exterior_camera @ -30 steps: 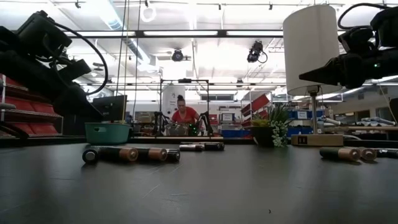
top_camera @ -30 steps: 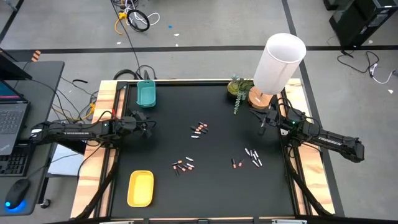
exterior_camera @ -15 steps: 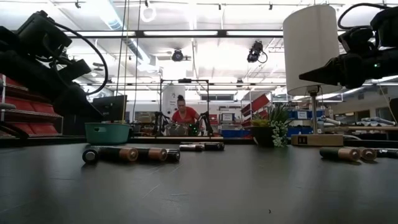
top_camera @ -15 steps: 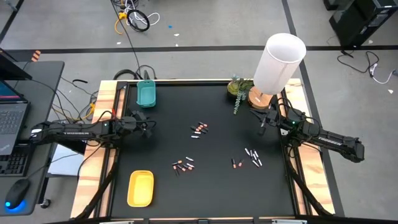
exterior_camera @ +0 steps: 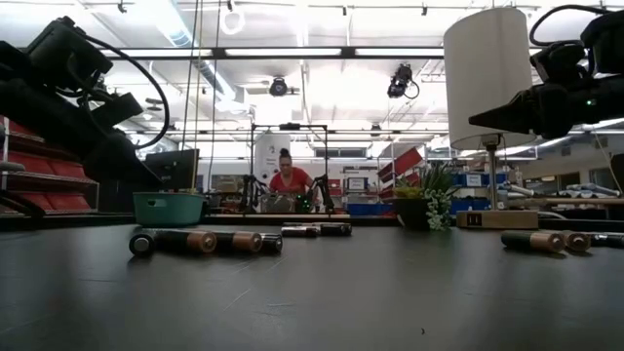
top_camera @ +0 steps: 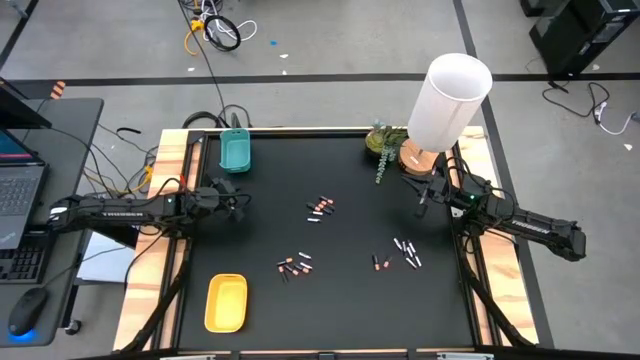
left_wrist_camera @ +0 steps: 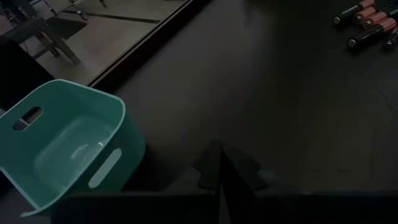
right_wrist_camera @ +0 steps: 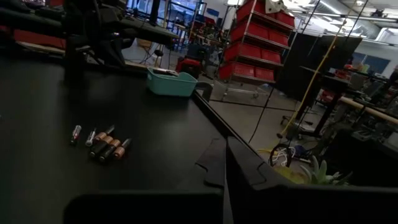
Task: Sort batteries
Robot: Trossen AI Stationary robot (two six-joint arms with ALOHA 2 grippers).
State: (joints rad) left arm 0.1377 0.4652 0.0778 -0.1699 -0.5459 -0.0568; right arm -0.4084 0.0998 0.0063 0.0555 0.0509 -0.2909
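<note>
both claws idle above the black tabletop (top_camera: 350, 300), batteries unsorted.

the left claw (top_camera: 236, 203) hovered near the teal tray (top_camera: 235, 152), fingers pressed together, holding nothing; the right claw (top_camera: 424, 203) hung beside the lamp (top_camera: 445, 105), likewise pressed together and empty. the batteries (top_camera: 320, 207) lay in loose clusters mid-tabletop, well apart from the yellow tray (top_camera: 226, 302).

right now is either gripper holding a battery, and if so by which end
Nothing is held. The left gripper and right gripper are both shut and empty, raised near the table's sides. The batteries all lie on the table.
</note>
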